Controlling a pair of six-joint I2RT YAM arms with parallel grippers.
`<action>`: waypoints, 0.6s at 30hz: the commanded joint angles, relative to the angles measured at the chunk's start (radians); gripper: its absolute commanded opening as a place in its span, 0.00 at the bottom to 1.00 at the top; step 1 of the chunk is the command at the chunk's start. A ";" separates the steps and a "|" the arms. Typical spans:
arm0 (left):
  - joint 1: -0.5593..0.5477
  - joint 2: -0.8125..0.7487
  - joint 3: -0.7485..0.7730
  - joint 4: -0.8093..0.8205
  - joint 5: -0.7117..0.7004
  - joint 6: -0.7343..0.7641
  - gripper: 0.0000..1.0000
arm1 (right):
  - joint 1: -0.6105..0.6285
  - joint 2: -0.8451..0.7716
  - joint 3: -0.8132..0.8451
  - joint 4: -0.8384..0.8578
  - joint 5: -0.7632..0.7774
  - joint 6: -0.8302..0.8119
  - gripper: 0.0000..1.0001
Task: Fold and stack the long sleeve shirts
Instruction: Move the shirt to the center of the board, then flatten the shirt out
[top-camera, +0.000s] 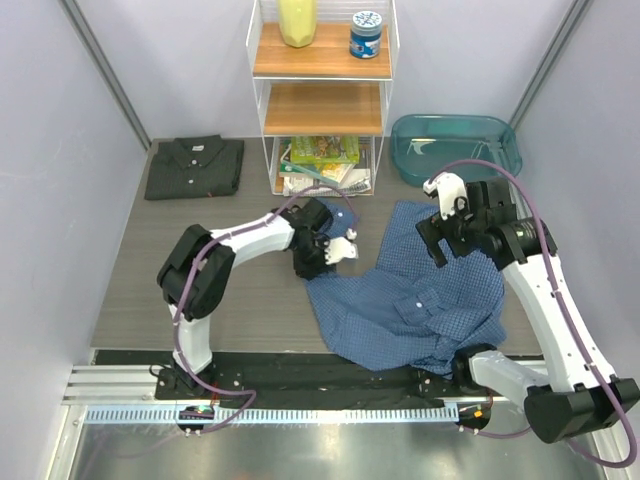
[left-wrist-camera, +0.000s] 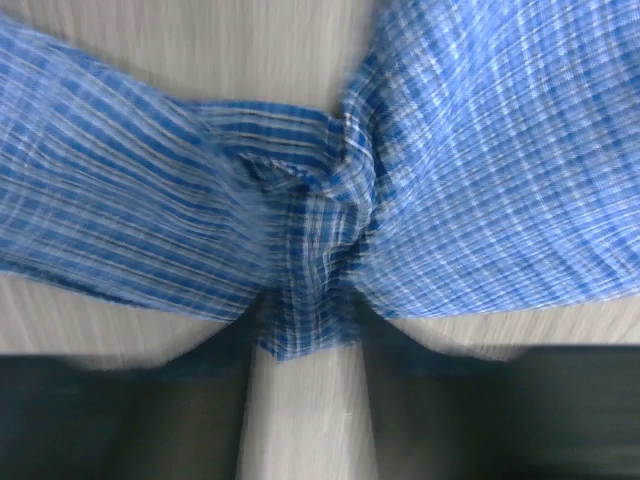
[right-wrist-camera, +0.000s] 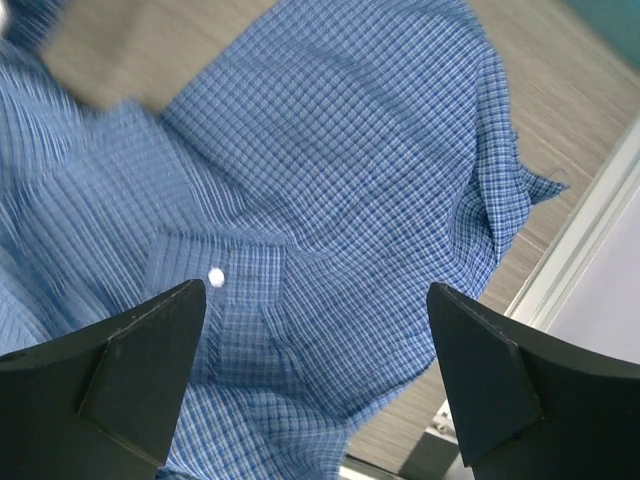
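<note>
The blue checked shirt lies crumpled and spread on the right half of the table. My left gripper is shut on a bunched fold of the blue shirt at its left edge. My right gripper is open and empty, hovering above the shirt's upper right part; the wrist view shows the shirt with a white button below the spread fingers. The charcoal grey shirt lies folded flat at the far left corner, collar up.
A white wire shelf stands at the back centre with a yellow jar, a blue-lidded jar and packets below. A teal plastic tub sits at the back right. The table's front rail runs along the near edge.
</note>
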 joint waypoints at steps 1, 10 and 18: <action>0.174 -0.034 -0.038 -0.141 -0.060 0.045 0.16 | -0.034 0.039 -0.039 -0.043 -0.056 -0.137 0.96; 0.780 -0.304 -0.199 -0.373 -0.029 0.107 0.00 | -0.074 0.210 -0.139 0.031 -0.179 -0.253 0.79; 0.821 -0.473 -0.287 -0.454 0.029 0.035 0.00 | 0.053 0.242 -0.128 -0.048 -0.502 -0.173 0.87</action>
